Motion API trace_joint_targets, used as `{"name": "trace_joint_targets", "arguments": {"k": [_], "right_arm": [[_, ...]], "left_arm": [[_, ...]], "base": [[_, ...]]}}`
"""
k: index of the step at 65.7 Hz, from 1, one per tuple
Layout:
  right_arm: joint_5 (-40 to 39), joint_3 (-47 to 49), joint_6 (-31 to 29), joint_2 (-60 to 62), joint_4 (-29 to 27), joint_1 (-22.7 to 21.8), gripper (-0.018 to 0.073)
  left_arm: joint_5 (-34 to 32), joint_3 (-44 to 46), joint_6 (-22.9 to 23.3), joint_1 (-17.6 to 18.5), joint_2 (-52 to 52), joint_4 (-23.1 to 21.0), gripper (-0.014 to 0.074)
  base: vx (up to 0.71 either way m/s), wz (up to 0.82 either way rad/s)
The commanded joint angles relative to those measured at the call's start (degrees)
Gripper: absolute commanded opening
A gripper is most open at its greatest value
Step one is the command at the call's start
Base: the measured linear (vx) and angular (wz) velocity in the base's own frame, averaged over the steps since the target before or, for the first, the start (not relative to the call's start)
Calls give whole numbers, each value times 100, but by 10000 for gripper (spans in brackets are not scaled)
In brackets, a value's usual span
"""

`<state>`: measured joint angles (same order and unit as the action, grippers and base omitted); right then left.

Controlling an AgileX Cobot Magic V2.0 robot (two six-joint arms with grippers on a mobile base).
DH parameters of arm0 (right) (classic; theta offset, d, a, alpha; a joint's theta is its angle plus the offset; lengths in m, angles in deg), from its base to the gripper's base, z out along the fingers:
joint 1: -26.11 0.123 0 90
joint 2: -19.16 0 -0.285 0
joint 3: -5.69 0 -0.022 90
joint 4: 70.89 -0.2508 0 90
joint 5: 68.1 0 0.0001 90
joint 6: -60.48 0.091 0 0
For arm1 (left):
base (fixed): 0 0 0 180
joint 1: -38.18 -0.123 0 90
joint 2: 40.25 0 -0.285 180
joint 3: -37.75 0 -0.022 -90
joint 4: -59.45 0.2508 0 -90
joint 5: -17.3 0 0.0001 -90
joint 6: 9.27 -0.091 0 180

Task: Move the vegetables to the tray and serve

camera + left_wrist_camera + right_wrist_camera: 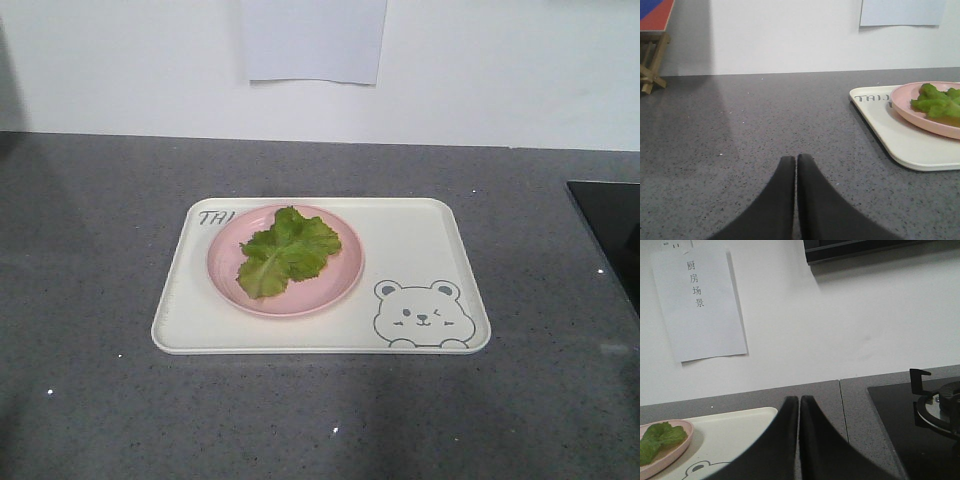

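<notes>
The vegetables, one ruffled green lettuce leaf (287,250), lie on a round pink plate (345,275) that stands on the left half of the cream tray (420,245) with its bear drawing. Neither gripper shows in the front view. In the left wrist view my left gripper (796,159) is shut and empty over bare counter, left of the tray (910,145) and the lettuce leaf (937,102). In the right wrist view my right gripper (799,400) is shut and empty by the tray's (735,432) right edge, with the lettuce leaf (657,440) far left.
A black stove top (612,225) with a burner grate (935,405) lies at the counter's right. A paper sheet (700,305) hangs on the white wall behind. A wooden stand (652,57) sits at the counter's far left. Grey counter (90,260) surrounds the tray.
</notes>
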<state>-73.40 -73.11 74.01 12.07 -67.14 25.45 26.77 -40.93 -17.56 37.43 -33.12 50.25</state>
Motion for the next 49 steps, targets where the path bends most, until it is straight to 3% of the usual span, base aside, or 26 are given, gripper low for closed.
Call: {"name": "trace_joint_targets", "arguments": {"k": [1,49], "right_arm": [[-418,-96,-38,31,65,-1,-3],[-418,-96,-38,31,65,-1,-3]], "left_arm": [[-406,-125,50,-6,-72,-15,-6],[-406,-125,50,-6,-72,-15,-6]], "base": [[0,0],[0,0]]}}
